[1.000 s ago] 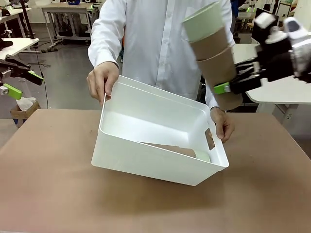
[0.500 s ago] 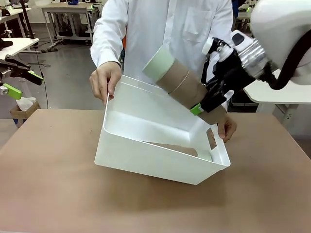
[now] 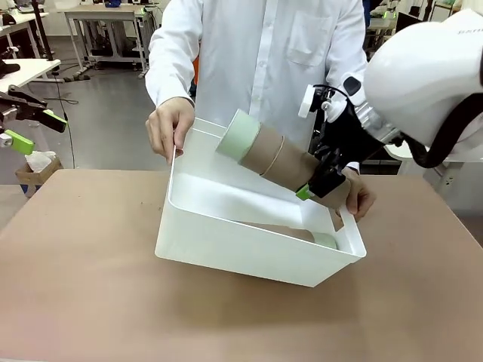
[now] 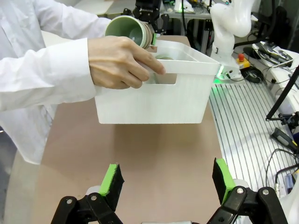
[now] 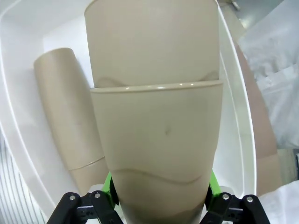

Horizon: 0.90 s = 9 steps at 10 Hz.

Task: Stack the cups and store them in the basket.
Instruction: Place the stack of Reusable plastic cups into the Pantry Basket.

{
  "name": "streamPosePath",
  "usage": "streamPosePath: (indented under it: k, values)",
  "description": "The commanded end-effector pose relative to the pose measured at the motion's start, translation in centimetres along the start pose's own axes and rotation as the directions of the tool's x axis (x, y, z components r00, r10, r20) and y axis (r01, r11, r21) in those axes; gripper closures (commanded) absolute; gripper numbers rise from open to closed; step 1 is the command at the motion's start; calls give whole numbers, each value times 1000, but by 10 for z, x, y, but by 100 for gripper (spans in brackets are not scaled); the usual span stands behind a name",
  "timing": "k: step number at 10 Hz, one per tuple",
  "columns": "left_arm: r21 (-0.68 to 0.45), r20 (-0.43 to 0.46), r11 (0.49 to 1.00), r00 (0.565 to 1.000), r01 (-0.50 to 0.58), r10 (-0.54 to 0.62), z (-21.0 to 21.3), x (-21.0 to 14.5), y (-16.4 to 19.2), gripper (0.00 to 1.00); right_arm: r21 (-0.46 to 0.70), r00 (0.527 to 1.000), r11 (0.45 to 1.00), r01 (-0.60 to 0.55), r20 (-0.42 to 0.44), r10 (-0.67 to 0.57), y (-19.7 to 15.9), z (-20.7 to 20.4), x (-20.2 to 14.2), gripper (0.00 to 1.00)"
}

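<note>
**Ana:** Front view first, from the left side. What is the left arm doing?

**Ben:** The left gripper (image 3: pixel 30 128) hangs off the table's left edge, well apart from everything. Its own wrist view shows the green pads (image 4: pixel 111 179) spread wide over bare table (image 4: pixel 154 158), with nothing between them.

**Ana:** And the middle?

**Ben:** The person stands at the far side and holds the basket (image 3: pixel 226 241) by both ends, tipped so its opening faces the robot. One hand (image 3: pixel 170 127) grips the rim at picture left; the other hand (image 3: pixel 361 197) holds the end at picture right. The near bottom edge is clear of the table.

**Ana:** How does the basket look?

**Ben:** White, smooth solid walls, lipped rim, a cut-out handle in the end wall. Inside lies a stack already stored (image 3: pixel 302 235): khaki-brown with a pale mint green cup at its right end.

**Ana:** Then the right arm?

**Ben:** It comes in from the right, wrist bent down and inward above the basket's right end. The right gripper (image 3: pixel 321 185) is clamped on the base of a held stack of cups (image 3: pixel 268 154), which lies slanted, the mint green rim up and to the left, over the basket's opening.

**Ana:** Does the right wrist view agree?

**Ben:** Yes. Both pads press the sides of the outer khaki-brown cup, and the stored stack lies beside it on the basket floor.
</note>
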<state>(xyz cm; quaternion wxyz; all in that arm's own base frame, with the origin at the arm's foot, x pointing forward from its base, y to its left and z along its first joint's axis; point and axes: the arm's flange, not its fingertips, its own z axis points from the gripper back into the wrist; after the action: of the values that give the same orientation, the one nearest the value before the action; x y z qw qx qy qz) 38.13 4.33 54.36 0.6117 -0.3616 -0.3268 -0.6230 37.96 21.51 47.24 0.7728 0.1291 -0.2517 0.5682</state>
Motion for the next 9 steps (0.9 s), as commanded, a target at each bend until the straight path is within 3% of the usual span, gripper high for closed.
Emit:
streamPosePath:
  k: [1, 6, 9]
  values:
    - [7, 3, 1000, 1000, -8, 8, 1, 4, -1, 0, -54, 999, 998, 15, -33, -17, -2, -15, 7, 15]
    - [7, 3, 1000, 1000, -8, 8, 1, 4, -1, 0, -58, 992, 998, -30, -122, 23, -1, -67, 6, 15]
    - [7, 3, 1000, 1000, -8, 8, 1, 4, -1, 0, -50, 990, 996, -71, -123, 65, 3, -89, 9, 15]
